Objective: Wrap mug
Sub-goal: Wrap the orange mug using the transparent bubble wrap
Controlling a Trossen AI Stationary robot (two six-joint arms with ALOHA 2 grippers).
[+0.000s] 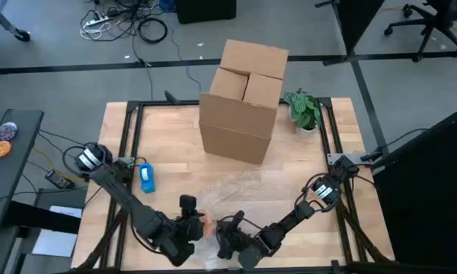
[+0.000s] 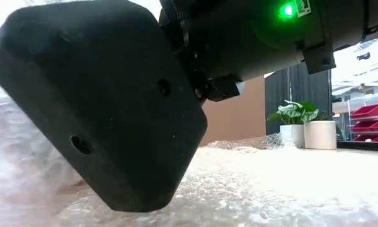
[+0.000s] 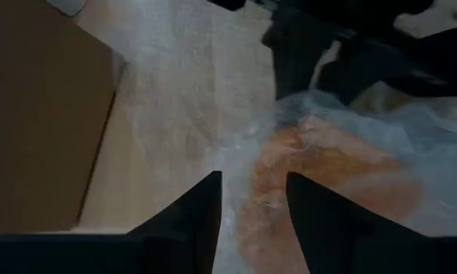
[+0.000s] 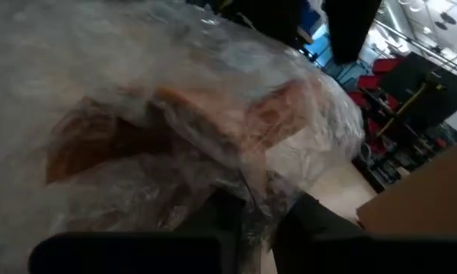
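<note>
Low at the near edge of the table (image 1: 305, 175), both arms bent inward toward each other over a sheet of bubble wrap (image 1: 236, 190).

Left gripper (image 1: 189, 222) down beside an orange mug (image 1: 207, 222), itself bundled in the clear plastic. In the left wrist view, fingers (image 3: 194, 221) parted with a narrow gap between them, gripper (image 3: 253, 217) poised over the wrapped mug (image 3: 327, 175); film (image 3: 213, 99) showing in the gap, though impossible to tell whether pinched or merely beneath. Nothing clearly clamped.

Right gripper (image 1: 230, 232) just on the other side of the mug, close to the left one. In the right wrist view, gripper (image 4: 263, 213) with its two dark fingers (image 4: 221, 209) drawn close together on a fold of bubble wrap (image 4: 213, 91), the plastic gathered and creased where it enters between them. Orange mug (image 4: 213, 114) pressed right against the film above, swaddled and blurred behind it.

Low view mostly blocked by a large dark gripper body (image 2: 107, 107) resting down on the bubble wrap (image 2: 271, 183); which arm, not tellable from that view alone. A green light (image 2: 288, 10) lit on the arm above.

Farther back on the table, a cardboard box (image 1: 244, 103) standing with outer flaps open, a small potted plant (image 1: 303, 110) just beside its right side. A blue object (image 1: 147, 177) lying on the left part of the table, well apart from the mug
</note>
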